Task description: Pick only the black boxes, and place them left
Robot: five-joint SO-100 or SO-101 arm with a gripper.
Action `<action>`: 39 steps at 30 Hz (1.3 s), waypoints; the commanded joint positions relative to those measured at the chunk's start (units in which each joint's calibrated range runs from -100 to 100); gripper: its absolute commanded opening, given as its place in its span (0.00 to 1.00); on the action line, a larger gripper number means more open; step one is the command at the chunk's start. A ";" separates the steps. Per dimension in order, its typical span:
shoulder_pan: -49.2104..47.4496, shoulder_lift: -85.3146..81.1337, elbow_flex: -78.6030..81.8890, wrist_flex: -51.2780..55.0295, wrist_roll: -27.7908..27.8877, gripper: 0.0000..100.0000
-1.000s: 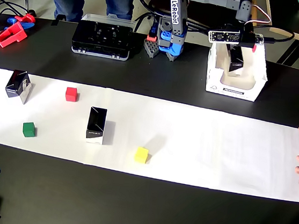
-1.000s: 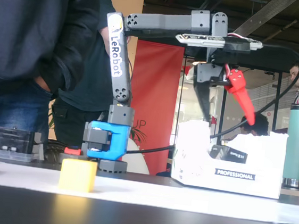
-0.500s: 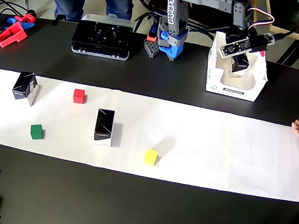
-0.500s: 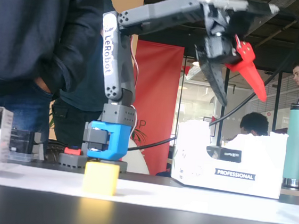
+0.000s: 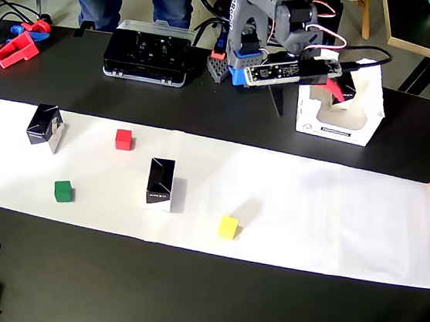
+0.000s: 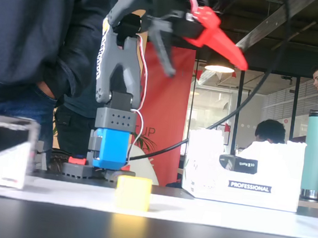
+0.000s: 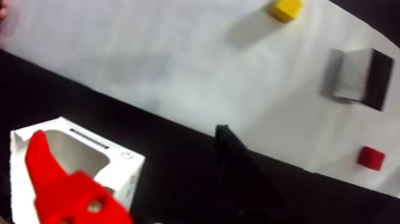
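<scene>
across the black table [image 5: 207, 300] runs a long white paper strip [image 5: 326, 212], seen from overhead. the arm [image 5: 274, 20] stands at the table's far edge, reaching to the right in that view, with its gripper [image 5: 333, 93] raised over a white open-fronted carton [image 5: 337, 113]. the wrist view shows the red finger [image 7: 59, 184] and the black finger [image 7: 232, 155] spread well apart with nothing between them. a flat black case [image 5: 148, 56] sits left of the arm's base. two black boxes stand upright on the paper: one [image 5: 45, 127] near the left end, another [image 5: 160, 184] nearer the middle. around them, apart, sit a red cube [image 5: 124, 139], a green cube [image 5: 62, 190] and a yellow cube [image 5: 228, 227].
</scene>
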 commanded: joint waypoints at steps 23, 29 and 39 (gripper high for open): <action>36.90 4.10 -0.52 -15.43 14.13 0.54; 38.37 12.64 -6.10 -21.55 14.24 0.54; 38.37 24.10 -16.48 -22.10 14.18 0.54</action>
